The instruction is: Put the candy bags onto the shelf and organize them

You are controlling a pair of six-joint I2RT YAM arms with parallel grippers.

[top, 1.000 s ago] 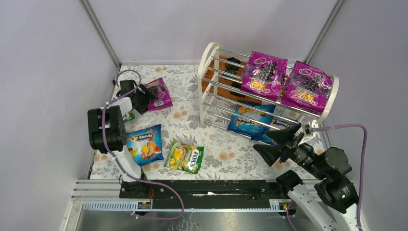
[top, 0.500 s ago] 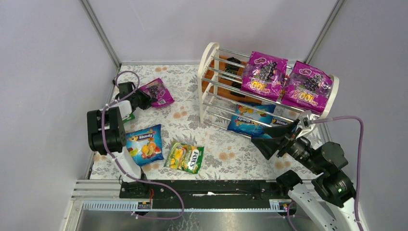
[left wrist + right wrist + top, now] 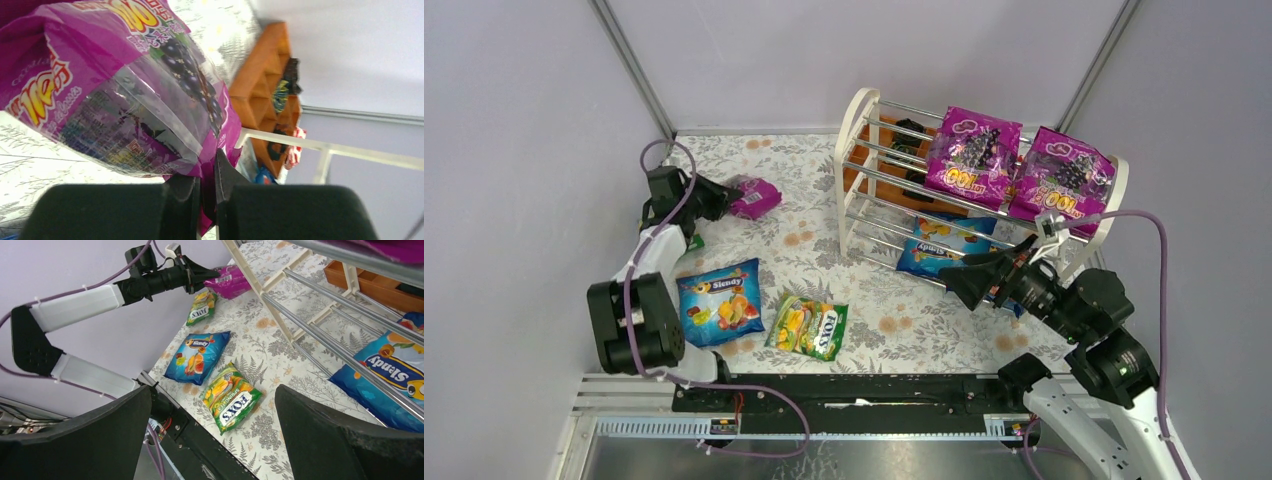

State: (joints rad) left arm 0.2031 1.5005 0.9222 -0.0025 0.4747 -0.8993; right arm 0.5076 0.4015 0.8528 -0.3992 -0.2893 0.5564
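My left gripper [image 3: 727,199] is shut on the edge of a magenta candy bag [image 3: 755,196] at the table's far left; in the wrist view the bag [image 3: 125,90] fills the left half of the frame, its seam pinched in the jaws [image 3: 207,187]. On the floral table lie a blue Slendy bag [image 3: 721,300] and a green FOX'S bag [image 3: 809,328]. The shelf [image 3: 856,130] carries two magenta bags [image 3: 972,155] on its top tier and blue bags [image 3: 944,245] lower down. In front of the shelf hangs my right gripper [image 3: 952,281], open and holding nothing [image 3: 212,390].
A second FOX'S bag [image 3: 201,307] lies by the left wall, under the left arm. An orange wooden box [image 3: 894,170] stands behind the shelf. Grey walls close in the table on the left, back and right.
The left gripper closed on the magenta bag and tipped it up off the table as the arm drew back left. The open right gripper moved slightly toward the shelf.
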